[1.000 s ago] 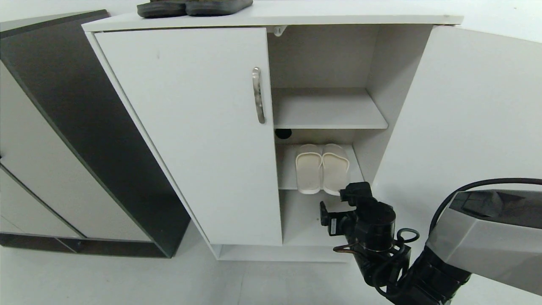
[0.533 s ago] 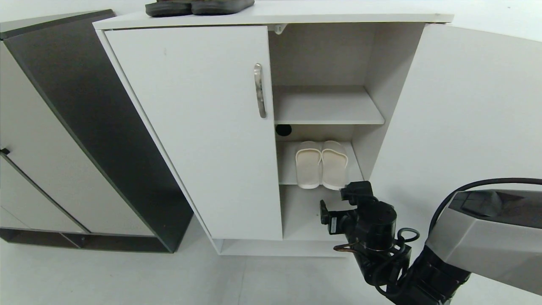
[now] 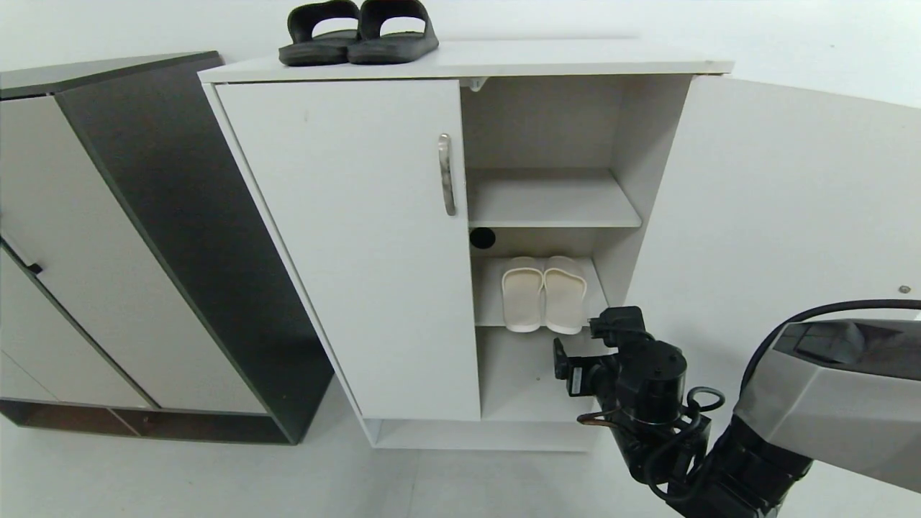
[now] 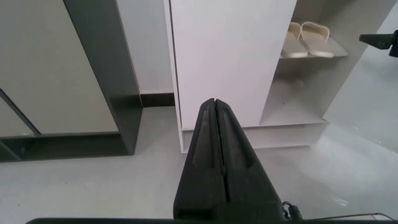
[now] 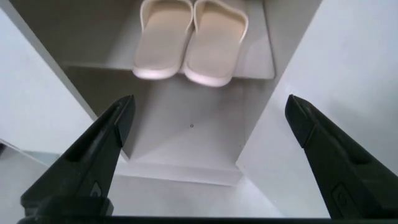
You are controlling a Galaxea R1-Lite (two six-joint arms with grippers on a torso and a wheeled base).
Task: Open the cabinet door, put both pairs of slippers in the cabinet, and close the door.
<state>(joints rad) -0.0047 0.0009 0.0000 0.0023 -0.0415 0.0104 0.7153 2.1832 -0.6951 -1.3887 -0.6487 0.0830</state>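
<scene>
The white cabinet [image 3: 460, 61] has its right door [image 3: 777, 216] swung wide open and its left door [image 3: 360, 244] shut. A pair of white slippers [image 3: 545, 293] lies side by side on the middle shelf, heels outward. A pair of black slippers [image 3: 357, 32] sits on the cabinet's top at the left. My right gripper [image 5: 210, 106] is open with nothing in it, low in front of the open compartment, just below the white slippers [image 5: 191, 40]. My left gripper [image 4: 214, 102] is shut and empty, well back from the shut door.
The upper shelf [image 3: 550, 198] and the bottom compartment [image 3: 529, 374] are bare. A metal handle [image 3: 447, 175] is on the left door. A dark-sided cabinet [image 3: 144, 216] stands close on the left. Open floor [image 3: 216, 475] lies in front.
The head camera has drawn back and tilted up, so the black slippers now show whole. The slippers and doors have not moved; the right arm keeps its place in front of the opening.
</scene>
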